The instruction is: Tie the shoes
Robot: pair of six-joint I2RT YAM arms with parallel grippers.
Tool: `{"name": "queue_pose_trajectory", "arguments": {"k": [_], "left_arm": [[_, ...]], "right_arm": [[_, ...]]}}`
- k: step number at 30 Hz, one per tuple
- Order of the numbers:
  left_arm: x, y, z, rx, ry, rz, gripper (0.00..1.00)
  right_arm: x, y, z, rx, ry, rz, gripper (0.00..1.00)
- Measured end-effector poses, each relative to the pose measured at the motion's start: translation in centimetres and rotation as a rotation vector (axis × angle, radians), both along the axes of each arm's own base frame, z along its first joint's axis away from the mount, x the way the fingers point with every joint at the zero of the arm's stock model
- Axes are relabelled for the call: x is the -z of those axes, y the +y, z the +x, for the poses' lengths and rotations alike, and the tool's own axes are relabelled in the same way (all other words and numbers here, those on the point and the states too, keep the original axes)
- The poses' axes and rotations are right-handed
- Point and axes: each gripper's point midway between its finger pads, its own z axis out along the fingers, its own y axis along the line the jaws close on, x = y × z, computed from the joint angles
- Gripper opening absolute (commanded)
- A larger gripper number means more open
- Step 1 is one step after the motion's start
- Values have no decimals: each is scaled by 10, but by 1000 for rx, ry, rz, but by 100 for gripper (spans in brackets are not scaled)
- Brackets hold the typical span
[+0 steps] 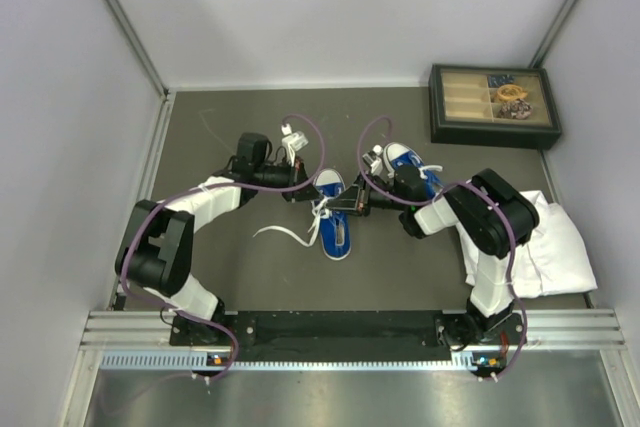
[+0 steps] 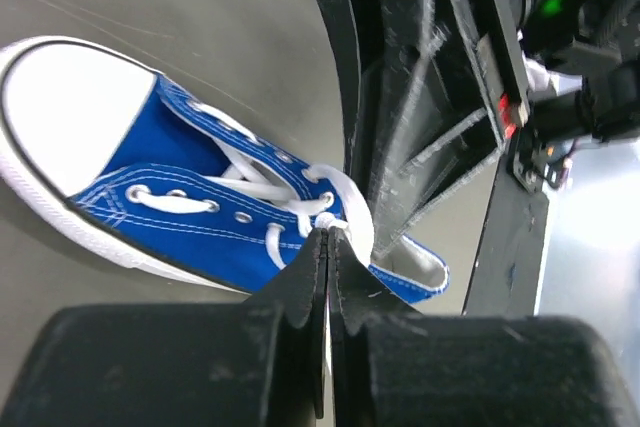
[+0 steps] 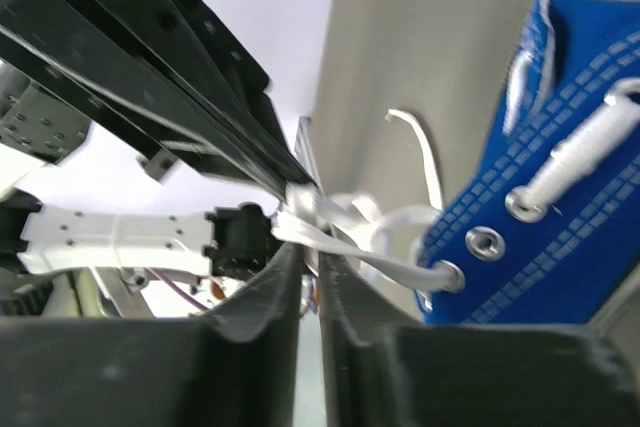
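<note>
**A:** From above, where is the work?
**B:** On the bench, at the near shoe. The left gripper and right gripper meet over its lace, probably to form the knot. The second shoe waits just behind-right of it. Farther that way, a box holds small trinkets in its right cells only.
**A:** Left wrist?
**B:** Fingers are pressed together, pinching the lace above that shoe's eyelets.
**A:** Right wrist?
**B:** Fingers are nearly together, with the lace at their tips. Whether they grip it cannot be told.
</note>
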Motion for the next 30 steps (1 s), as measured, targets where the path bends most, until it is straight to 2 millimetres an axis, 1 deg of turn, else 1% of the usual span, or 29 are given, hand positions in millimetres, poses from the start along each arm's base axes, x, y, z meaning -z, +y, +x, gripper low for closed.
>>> {"name": "queue_pose_trajectory", "arguments": {"k": [2,4,6,7,8,10,11,13,15,17,18,20,23,25,27,30], "left_arm": [[-2,3,5,-26,7,-5,0],[-3,11,16,-80,14,-8,0],[-3,20,25,-129,25,-8,0],[-3,25,31,-159,34,-8,0],[-3,27,34,-178,38,-10,0],[-1,28,38,-206,63,-12,0],[3,28,40,-219,84,-11,0],[13,28,43,-254,141,-6,0],[26,28,45,-292,215,5,0],[41,29,46,-331,295,15,0],[49,30,47,-355,338,22,0],[58,32,48,-384,394,28,0],[61,32,52,-407,428,29,0],[58,31,58,-413,428,24,0],[57,31,63,-417,429,19,0],[63,31,65,-423,450,22,0]], "right_arm": [[4,-3,-2,-14,4,-23,27],[5,-8,-4,-35,-11,-61,32],[-3,-11,-2,-65,-58,-99,36],[-9,-11,1,-84,-93,-123,36],[-14,-12,3,-100,-129,-144,36],[-28,-11,8,-146,-238,-199,42],[-33,-12,9,-162,-283,-222,45],[-44,-13,8,-202,-391,-280,46],[-52,-13,9,-243,-519,-353,55],[-53,-6,6,-285,-638,-416,59],[-52,0,0,-319,-699,-447,62],[-45,15,-20,-403,-805,-500,63],[-32,39,-55,-545,-947,-546,63],[-25,53,-70,-618,-1029,-563,62],[-13,66,-82,-694,-1099,-580,61],[9,77,-89,-774,-1145,-613,59]]}}
